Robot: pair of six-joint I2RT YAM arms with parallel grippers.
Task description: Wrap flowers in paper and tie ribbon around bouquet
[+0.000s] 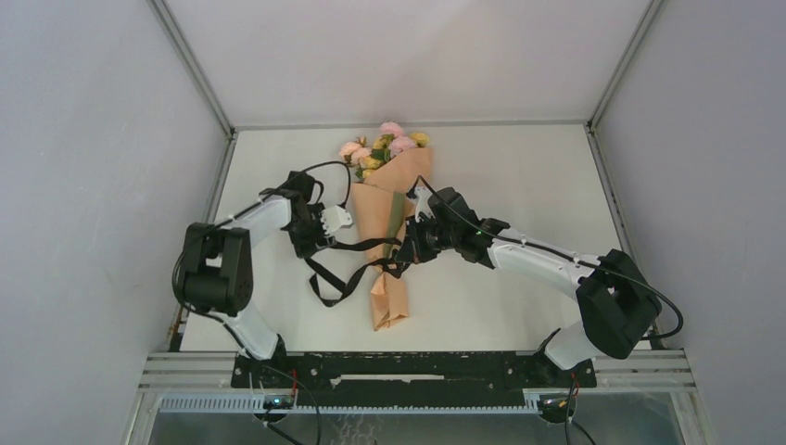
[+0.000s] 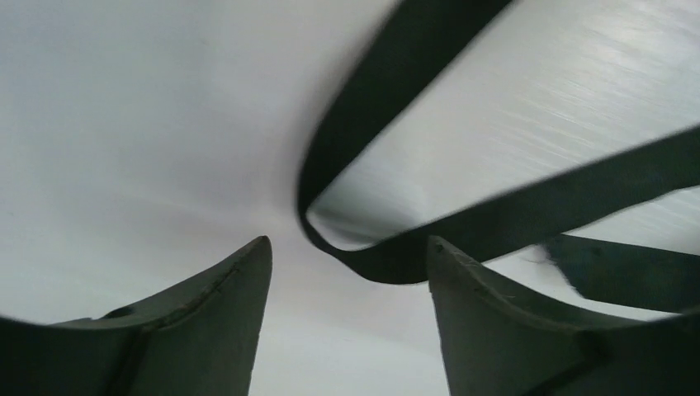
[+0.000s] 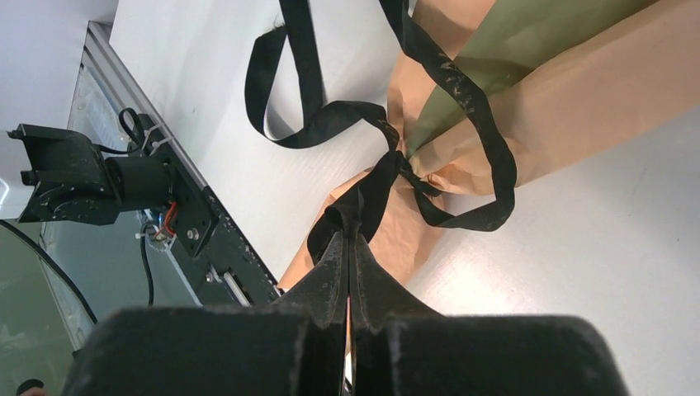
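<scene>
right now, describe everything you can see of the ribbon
The ribbon is a long, narrow black band, limp like fabric. It is knotted around the pinched waist of the bouquet, with loose loops on the white table. The right gripper is shut on a strand by the knot; another loop lies slack before the open left gripper.

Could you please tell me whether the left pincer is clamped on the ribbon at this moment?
No, the left pincer stands open, its fingers well apart, and the ribbon loops loose beyond them.
</scene>
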